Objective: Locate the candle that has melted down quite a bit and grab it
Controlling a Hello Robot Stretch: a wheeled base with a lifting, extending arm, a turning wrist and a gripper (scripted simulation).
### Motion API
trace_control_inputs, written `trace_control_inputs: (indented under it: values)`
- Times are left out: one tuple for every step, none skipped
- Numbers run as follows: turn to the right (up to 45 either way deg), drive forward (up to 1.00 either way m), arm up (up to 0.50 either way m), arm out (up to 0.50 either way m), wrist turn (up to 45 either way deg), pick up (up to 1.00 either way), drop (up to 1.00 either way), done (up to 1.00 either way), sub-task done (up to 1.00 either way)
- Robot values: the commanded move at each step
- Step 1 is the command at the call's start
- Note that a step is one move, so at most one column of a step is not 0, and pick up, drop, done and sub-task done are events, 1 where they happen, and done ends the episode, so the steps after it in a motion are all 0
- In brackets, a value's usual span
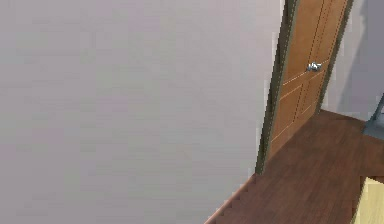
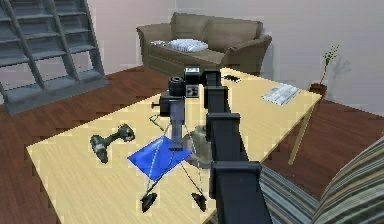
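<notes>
End effector (image 2: 175, 200), arm side view: it hangs from the dark arm (image 2: 232, 165) above the middle of the worktop (image 2: 70, 160), with its thin fingers (image 2: 150, 203) slanting down toward the worktop's near edge. Whether it holds anything cannot be told, because a blue sheet (image 2: 155, 160) and a low grey round thing (image 2: 199, 150) lie on the worktop at or behind it. No shape here can be named as the candle with certainty. The grey round thing, mid-worktop, is the likeliest candidate, by judgement only. A power drill (image 2: 110, 143) lies toward the worktop's left part and a pale book (image 2: 280, 94) near its far right corner. A sofa (image 2: 205, 40) stands beyond the worktop.

Handling, judged from the task: a burnt-down wax stub should be light and stiff, though it dents easily, is somewhat slippery and chips at the rim. It is best taken across its sides, low on the body and clear of the wick. If it stands upright its axis is vertical, wick up, and it may be squat enough to be wider than tall; its pose cannot be read here.

Forward view: a grey wall (image 1: 120, 100), a wooden door (image 1: 310, 70) and a dark wood floor (image 1: 300, 180). The pale corner (image 1: 372, 200) at the lower right may belong to the worktop
</notes>
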Motion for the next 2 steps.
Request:
trace_control_inputs:
  values:
    - [0.0,0.0,0.0,0.0,45.0,0.0,0.0,0.0,0.0]
    - [0.0,0.0,0.0,0.0,45.0,0.0,0.0,0.0,0.0]
